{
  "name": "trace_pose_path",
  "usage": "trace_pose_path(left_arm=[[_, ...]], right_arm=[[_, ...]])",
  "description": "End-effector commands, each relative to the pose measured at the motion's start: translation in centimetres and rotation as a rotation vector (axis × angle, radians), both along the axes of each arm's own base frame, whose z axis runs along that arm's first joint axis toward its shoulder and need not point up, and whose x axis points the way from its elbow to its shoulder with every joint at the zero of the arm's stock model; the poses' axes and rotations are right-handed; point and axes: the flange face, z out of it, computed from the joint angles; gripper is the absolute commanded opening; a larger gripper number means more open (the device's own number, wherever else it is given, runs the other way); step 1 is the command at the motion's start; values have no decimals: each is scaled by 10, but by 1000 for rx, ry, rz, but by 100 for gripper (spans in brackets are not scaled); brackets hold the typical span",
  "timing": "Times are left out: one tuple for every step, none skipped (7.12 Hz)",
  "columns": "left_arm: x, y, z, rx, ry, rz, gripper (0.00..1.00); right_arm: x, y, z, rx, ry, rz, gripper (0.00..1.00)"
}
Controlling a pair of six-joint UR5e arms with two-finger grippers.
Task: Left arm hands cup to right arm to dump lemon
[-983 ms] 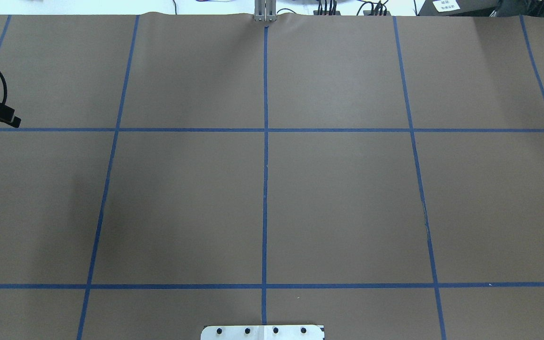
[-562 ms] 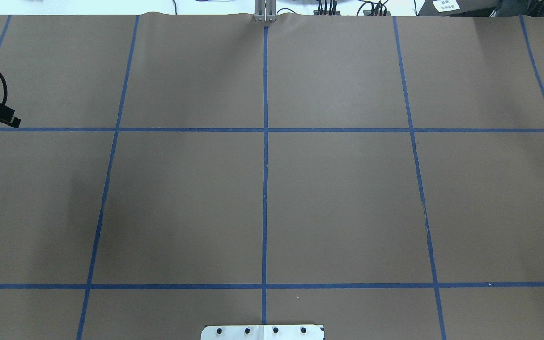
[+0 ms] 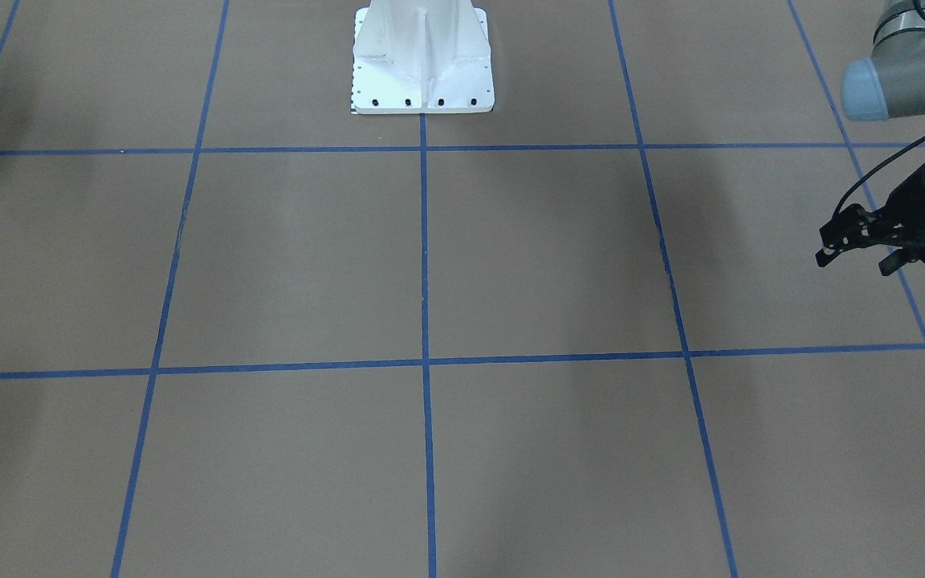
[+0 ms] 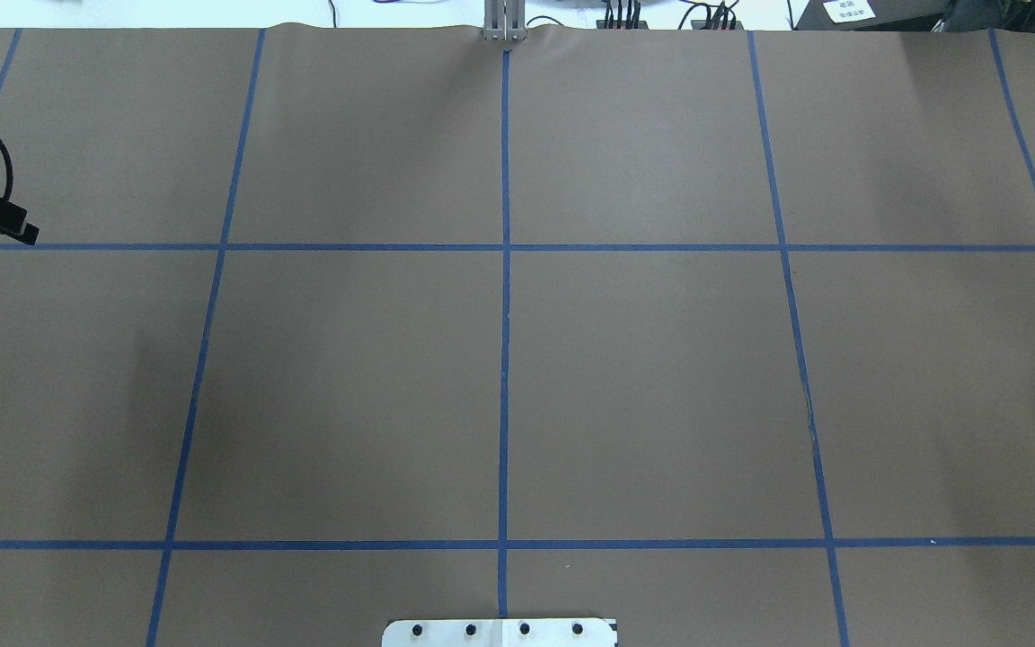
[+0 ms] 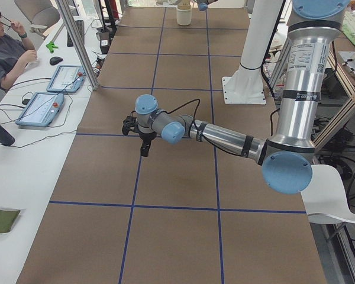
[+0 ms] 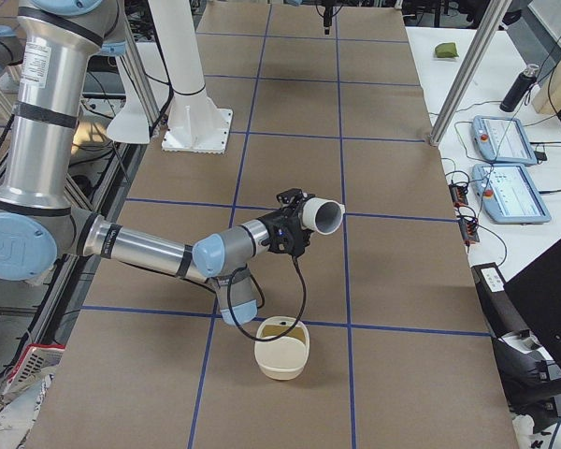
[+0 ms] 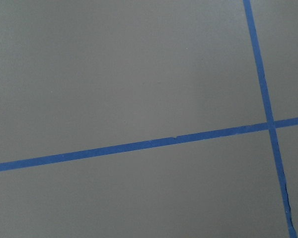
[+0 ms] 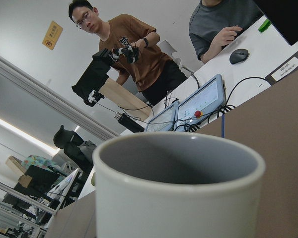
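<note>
Bowl [image 6: 282, 365] comes first in the right-side view: cream, standing on the table [image 6: 393, 281], with something yellowish inside that is too small to name. At 1 o'clock from it hangs the cup [image 6: 318, 215], off the table at the tip of the right gripper [image 6: 297, 226]. It is tipped on its side, mouth toward 3 o'clock. Those jaws are closed on the cup. The wrist view shows no finger, only the white rim and the grey inside, with nothing seen in it. Going by that, the dump looks done or nearly done.

Treat the cup as stiff glazed ceramic: fairly heavy, slick, and it breaks if dropped. Your best hold is square across the wall below the rim, not on the lip.

Farthest off, at 12 o'clock in that view, is the left gripper [image 3: 852, 261], fingers apart, holding nothing, above the table.
</note>
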Motion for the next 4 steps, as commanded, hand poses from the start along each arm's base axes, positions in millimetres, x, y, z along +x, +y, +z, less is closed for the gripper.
trace_pose_path(left_arm=[[0,0,0,-3,1,-3,100],[0,1,-3,-7,2,-4,100],[1,-2,-8,-11,3,-5,100],[3,0,-15,-15,23,5,100]], right_arm=[[-16,-32,-33,55,277,-25,22],[-23,-55,-43,86,377,-25,22],[-48,-84,-61,118,440,-60,22],[-74,-112,-77,143,526,-92,22]])
